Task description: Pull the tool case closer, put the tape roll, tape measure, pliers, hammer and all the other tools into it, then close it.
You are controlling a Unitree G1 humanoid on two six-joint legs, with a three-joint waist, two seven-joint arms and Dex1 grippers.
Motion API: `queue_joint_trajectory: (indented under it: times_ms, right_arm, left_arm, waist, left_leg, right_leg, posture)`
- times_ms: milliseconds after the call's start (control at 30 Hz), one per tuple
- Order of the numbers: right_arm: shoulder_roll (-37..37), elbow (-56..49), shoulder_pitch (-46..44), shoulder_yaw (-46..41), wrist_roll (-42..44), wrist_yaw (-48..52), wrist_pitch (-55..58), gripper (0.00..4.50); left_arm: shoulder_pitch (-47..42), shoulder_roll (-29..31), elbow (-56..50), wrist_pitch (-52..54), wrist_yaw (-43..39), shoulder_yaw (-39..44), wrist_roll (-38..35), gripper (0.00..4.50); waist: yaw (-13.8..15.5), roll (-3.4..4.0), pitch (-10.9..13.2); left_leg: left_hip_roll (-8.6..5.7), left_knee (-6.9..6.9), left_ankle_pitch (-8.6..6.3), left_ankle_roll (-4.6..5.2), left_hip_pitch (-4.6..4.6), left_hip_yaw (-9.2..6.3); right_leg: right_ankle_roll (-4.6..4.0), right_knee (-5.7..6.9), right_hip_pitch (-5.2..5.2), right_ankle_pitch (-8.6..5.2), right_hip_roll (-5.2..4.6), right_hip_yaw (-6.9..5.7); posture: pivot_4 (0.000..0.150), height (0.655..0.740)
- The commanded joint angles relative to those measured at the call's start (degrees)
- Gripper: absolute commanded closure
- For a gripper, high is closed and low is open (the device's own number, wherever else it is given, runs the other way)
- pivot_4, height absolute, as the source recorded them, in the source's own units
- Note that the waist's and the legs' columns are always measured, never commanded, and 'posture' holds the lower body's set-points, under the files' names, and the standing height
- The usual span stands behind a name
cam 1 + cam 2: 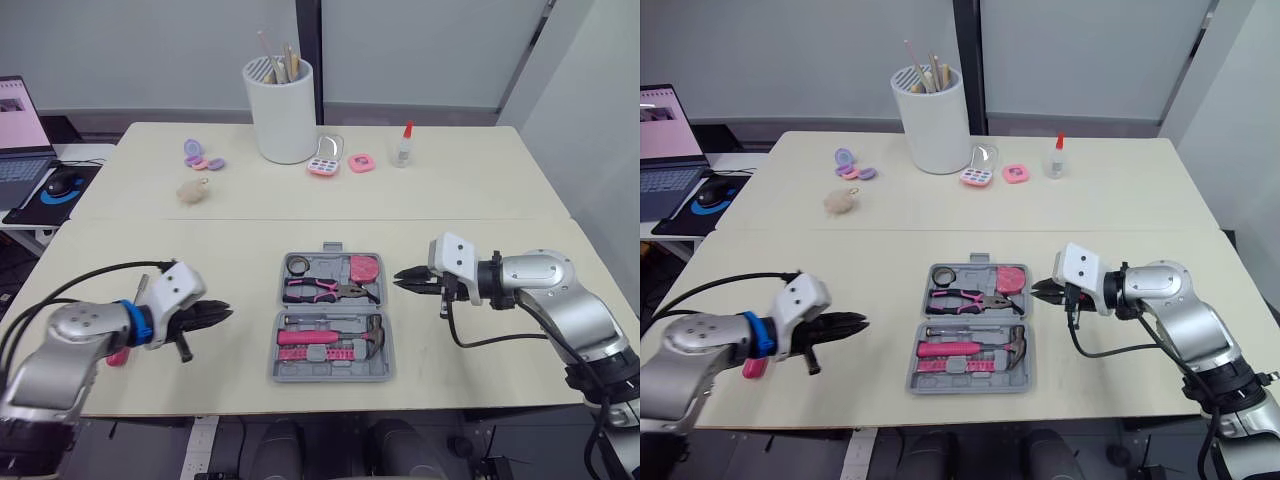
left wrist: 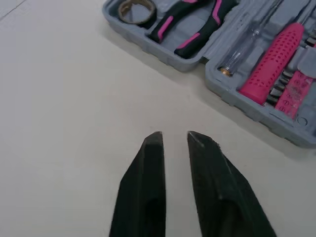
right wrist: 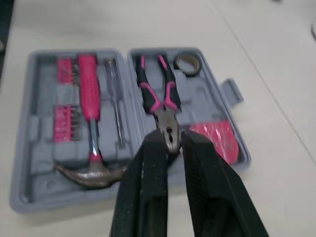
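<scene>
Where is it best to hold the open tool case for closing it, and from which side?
Probably the far half's outer edge, near the latch tab, coming from the far side: the case lies open flat, hinged across its middle.

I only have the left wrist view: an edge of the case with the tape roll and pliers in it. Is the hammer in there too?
Observer: Yes. The hammer lies in the half of the tool case nearest the robot, head toward the robot's right.
Operator: And the tape measure?
Observer: What looks like the pink tape measure sits in the far right compartment, next to the pliers.
Operator: Where is the other arm?
Observer: The right gripper hovers just off the case's right side, fingers slightly apart and holding nothing.
</scene>
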Motion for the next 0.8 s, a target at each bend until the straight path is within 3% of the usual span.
queue_joint_trajectory:
  times_ms: [33, 300, 400, 567, 800]
  right_arm:
    - [2.3, -4.4, -3.9, -4.5, 8.5, 0.7, 3.3, 3.01]
    - [8.3, -5.2, -13.9, -5.9, 19.2, 0.4, 8.2, 1.04]
    - [8.9, -5.0, -15.6, -5.9, 21.3, 0.8, 9.3, 0.05]
    - [8.0, -4.3, -17.6, -5.6, 23.9, 2.2, 11.5, 0.05]
    - [7.9, -3.4, -18.0, -4.2, 22.2, 3.7, 10.2, 0.05]
  left_arm:
    - [7.6, -0.1, -1.0, 1.6, -0.3, 14.0, -3.9, 2.66]
    - [29.5, -13.7, -6.8, 4.4, 3.6, 37.6, -11.0, 0.04]
    - [36.5, -16.9, -7.0, 3.5, 2.9, 42.9, -12.5, 0.00]
    - [44.2, -20.4, -6.7, 1.9, 2.5, 47.8, -14.4, 0.00]
    - [42.9, -20.9, -7.6, 2.0, 6.2, 48.2, -16.9, 0.00]
  waist:
    - [-0.2, 0.00, 0.0]
    - [-0.6, -0.24, -0.1]
    - [-0.2, -0.37, -0.2]
    - [0.3, -0.38, -0.2]
    - [0.3, -0.39, -0.2]
  left_leg:
    - [-0.02, 0.00, 0.00, 0.00, 0.02, 0.01]
    - [-0.14, -0.01, -0.01, 0.00, 0.03, 0.00]
    - [-0.15, -0.03, -0.01, 0.00, 0.03, -0.01]
    - [-0.21, -0.04, -0.01, 0.00, 0.03, -0.01]
    - [-0.20, -0.07, -0.01, 0.01, 0.02, 0.01]
  right_leg:
    - [0.00, 0.00, 0.02, 0.00, -0.05, 0.01]
    - [0.00, -0.08, 0.07, 0.00, -0.30, -0.07]
    - [0.00, -0.13, 0.08, 0.00, -0.35, -0.10]
    - [-0.02, -0.17, 0.06, -0.02, -0.48, -0.15]
    - [-0.08, -0.18, 0.05, -0.05, -0.49, -0.19]
  posture:
    - [0.150, 0.7400]
    - [0.150, 0.7400]
    - [0.150, 0.7400]
    - [0.150, 0.7400]
    - [0.150, 0.7400]
